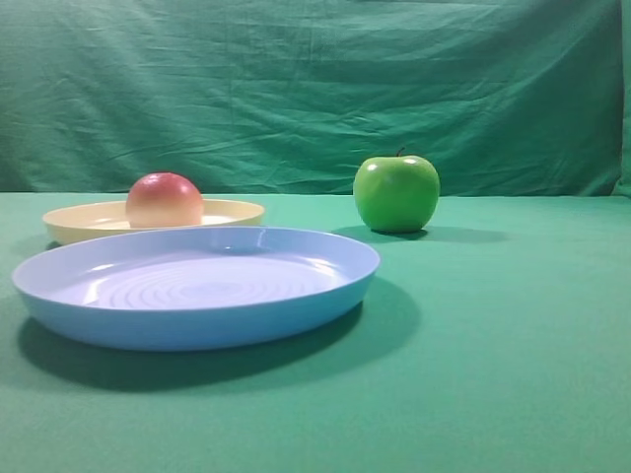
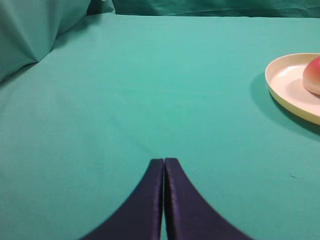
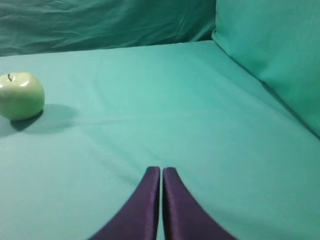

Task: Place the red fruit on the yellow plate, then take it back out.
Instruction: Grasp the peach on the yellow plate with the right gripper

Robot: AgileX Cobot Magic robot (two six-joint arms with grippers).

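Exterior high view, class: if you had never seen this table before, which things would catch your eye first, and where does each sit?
The big light blue plate fills the front left. Behind it, the red fruit sits on the yellow plate. The glossy green apple stands alone on the green cloth, farther back and right of centre.

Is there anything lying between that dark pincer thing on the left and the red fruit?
Nothing: in the left wrist view, only bare green cloth separates the left end effector from the yellow plate holding the red fruit.
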